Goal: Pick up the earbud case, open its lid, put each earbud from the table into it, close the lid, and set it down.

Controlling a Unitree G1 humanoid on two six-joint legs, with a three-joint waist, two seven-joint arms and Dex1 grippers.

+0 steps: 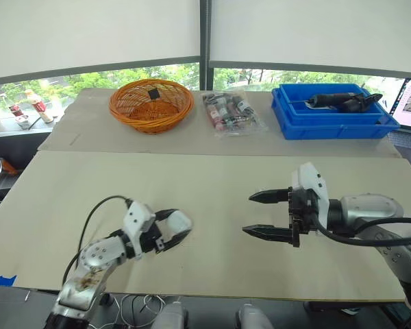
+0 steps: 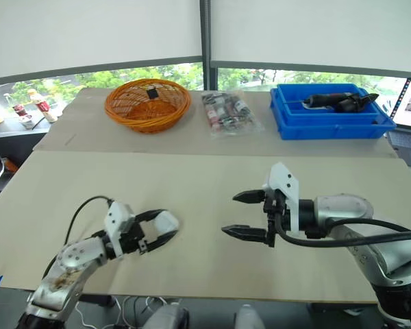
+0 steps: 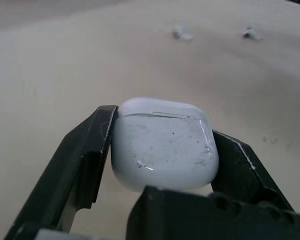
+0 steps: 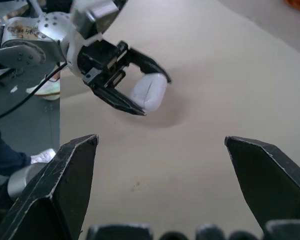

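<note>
A wide tan table (image 1: 212, 185) runs across the head views. Along its far edge stand three containers. At 1 o'clock, a blue bin (image 1: 332, 127) holds a dark tool (image 1: 342, 101) lying lengthwise. At 11 o'clock, an orange woven basket (image 1: 151, 106) holds one small black item (image 1: 152, 92). At 12 o'clock, between the two, a clear bag (image 1: 231, 113) lies flat, packed with small objects too tiny to identify.

On the near half of the table, the right gripper (image 1: 247, 214) hovers at 4 o'clock. Its two black fingers are spread wide with nothing between them, and they point toward the left arm. The left gripper (image 1: 177, 225) sits low at 7 o'clock, clamped on the white case (image 3: 162, 147). From the head views it is unclear whether the case touches the table.

The wrist views add detail. The left wrist view shows the case close up: rounded, scuffed, lid closed along a thin seam, with one black finger pressed against each side. Beyond it, that view also shows two small white earbuds (image 3: 182, 34) (image 3: 251, 33) lying apart on the table. The right wrist view looks between its own parted fingers at the left gripper and the held case from the opposite side, with the seam showing as a faint line.
</note>
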